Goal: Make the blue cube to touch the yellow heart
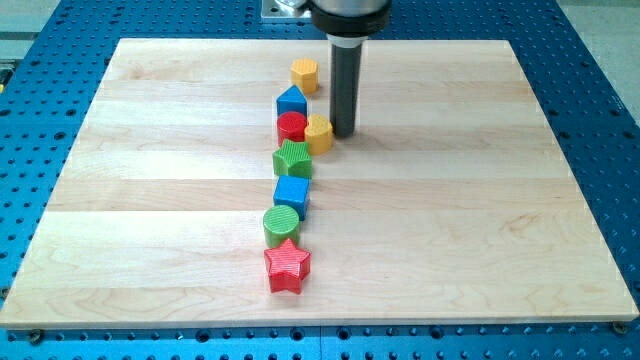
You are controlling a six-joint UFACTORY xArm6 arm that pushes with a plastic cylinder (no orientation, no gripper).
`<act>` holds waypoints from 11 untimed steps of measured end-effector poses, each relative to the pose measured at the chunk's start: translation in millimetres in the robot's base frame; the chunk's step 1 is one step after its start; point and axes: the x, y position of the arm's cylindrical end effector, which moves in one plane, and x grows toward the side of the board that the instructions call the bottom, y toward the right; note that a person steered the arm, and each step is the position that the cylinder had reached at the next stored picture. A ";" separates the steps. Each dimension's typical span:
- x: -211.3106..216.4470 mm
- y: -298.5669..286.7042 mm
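The blue cube (292,193) sits in a column of blocks near the board's middle. The yellow heart (318,133) lies above it and a little to the right, against a red cylinder (292,126). A green star (293,159) lies between the cube and the heart, so they are apart. My tip (343,133) stands on the board just right of the yellow heart, close to it or touching it.
A yellow hexagon (305,74) and a blue pointed block (291,101) lie above the red cylinder. A green cylinder (282,225) and a red star (287,265) lie below the blue cube. The wooden board (480,200) rests on a blue perforated table.
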 end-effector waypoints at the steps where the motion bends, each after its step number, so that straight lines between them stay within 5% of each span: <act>1: 50.8 24.4; 2: 95.0 44.4; 4: 101.3 -31.6; 7: 121.0 -50.9; 9: 96.4 -103.4; 11: 78.5 -78.1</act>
